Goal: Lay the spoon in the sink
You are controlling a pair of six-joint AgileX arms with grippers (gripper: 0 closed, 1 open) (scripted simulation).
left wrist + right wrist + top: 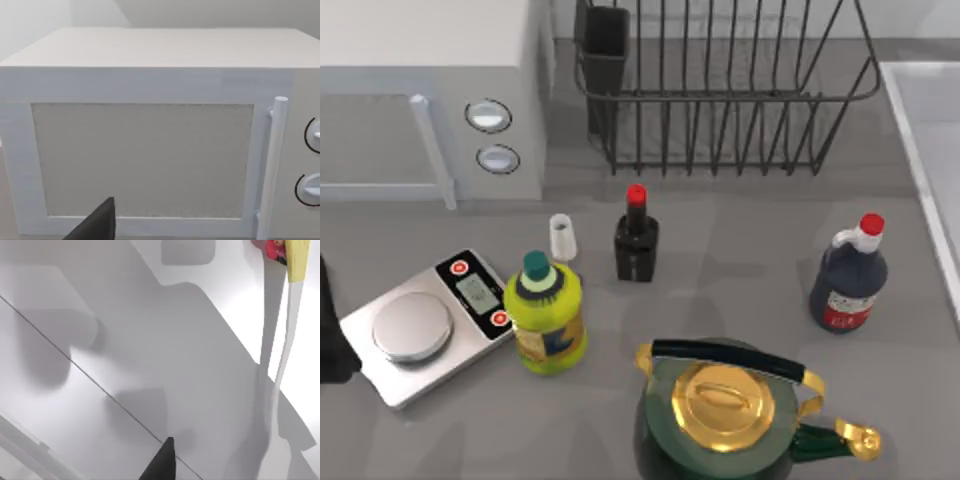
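Observation:
The spoon (286,345) has a slim pale handle with a yellow stretch, and a red-pink bit shows at the picture's edge. It stretches over the pale smooth floor of the sink (140,325), with its shadow close beside it. A dark part of my right gripper (162,466) shows apart from the spoon, with nothing seen in it. In the top view the sink (917,150) shows as a raised light rim at the table's right edge. My left gripper (99,226) is parked at the far left, facing the microwave.
A white microwave (430,95) stands back left and a black wire dish rack (720,90) back middle. In front are a kitchen scale (420,325), a yellow-green bottle (545,320), a small white cup (562,238), a dark red-capped bottle (636,240), a dark jug (850,280) and a green kettle (720,420).

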